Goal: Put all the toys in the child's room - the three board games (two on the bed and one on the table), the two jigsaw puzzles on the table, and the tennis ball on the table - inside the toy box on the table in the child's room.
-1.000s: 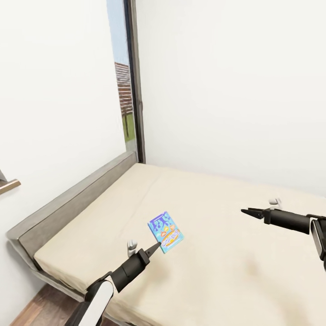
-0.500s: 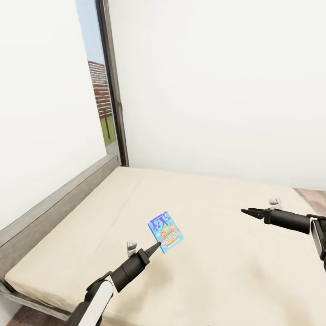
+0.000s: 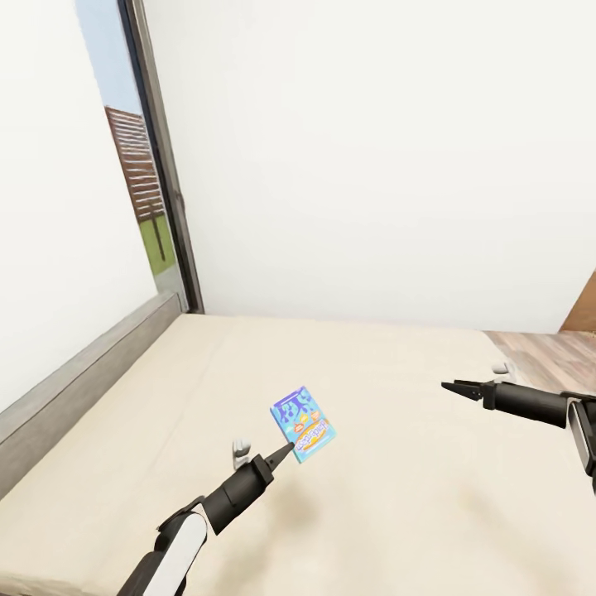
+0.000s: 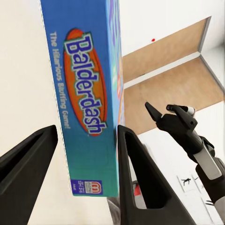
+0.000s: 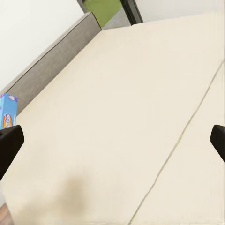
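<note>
The left pincer [image 3: 291, 448] pinches the blue game box [image 3: 303, 424] by its edge, holding it upright above the bed [image 3: 397, 389], presumably for carrying to the toy box, while the right pincer [image 3: 448, 386] hangs spread and empty.

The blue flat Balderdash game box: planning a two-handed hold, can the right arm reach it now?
Probably yes: the blue flat Balderdash game box, gripped by the left gripper, has open air toward the right gripper.
</note>
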You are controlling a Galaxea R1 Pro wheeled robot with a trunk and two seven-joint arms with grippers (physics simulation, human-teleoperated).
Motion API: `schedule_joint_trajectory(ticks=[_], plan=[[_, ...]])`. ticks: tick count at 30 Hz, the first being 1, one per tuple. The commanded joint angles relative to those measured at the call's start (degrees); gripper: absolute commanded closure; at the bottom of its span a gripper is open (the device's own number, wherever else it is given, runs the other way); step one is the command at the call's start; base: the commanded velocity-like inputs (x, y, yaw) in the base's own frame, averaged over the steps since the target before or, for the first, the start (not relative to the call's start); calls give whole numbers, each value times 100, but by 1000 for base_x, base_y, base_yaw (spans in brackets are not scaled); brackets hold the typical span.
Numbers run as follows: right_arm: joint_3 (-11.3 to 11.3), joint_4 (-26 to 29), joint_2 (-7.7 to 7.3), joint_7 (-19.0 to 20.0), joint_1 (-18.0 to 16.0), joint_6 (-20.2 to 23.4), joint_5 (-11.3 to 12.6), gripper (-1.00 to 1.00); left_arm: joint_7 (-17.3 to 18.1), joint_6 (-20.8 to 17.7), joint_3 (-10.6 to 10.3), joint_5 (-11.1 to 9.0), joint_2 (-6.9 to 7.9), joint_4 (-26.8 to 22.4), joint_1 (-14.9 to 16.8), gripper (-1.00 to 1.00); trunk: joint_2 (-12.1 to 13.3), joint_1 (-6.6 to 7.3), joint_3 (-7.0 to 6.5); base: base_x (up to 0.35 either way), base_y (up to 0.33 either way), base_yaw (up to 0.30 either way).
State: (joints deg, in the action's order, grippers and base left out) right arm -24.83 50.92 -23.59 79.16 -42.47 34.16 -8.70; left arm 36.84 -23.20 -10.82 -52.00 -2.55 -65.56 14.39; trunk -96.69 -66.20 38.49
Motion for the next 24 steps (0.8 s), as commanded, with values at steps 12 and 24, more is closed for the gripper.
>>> schedule_joint_trajectory(ticks=[12,24], plan=[[-21,6,4,47,-7,56,-53,-100,6,-53,1,-65,0,-1,3,100,480,265,-211,0,0,-264],[-22,6,-4,47,-7,56,-53,-100,7,-53,1,-65,0,-4,3,100,961,528,-426,0,0,-264]])
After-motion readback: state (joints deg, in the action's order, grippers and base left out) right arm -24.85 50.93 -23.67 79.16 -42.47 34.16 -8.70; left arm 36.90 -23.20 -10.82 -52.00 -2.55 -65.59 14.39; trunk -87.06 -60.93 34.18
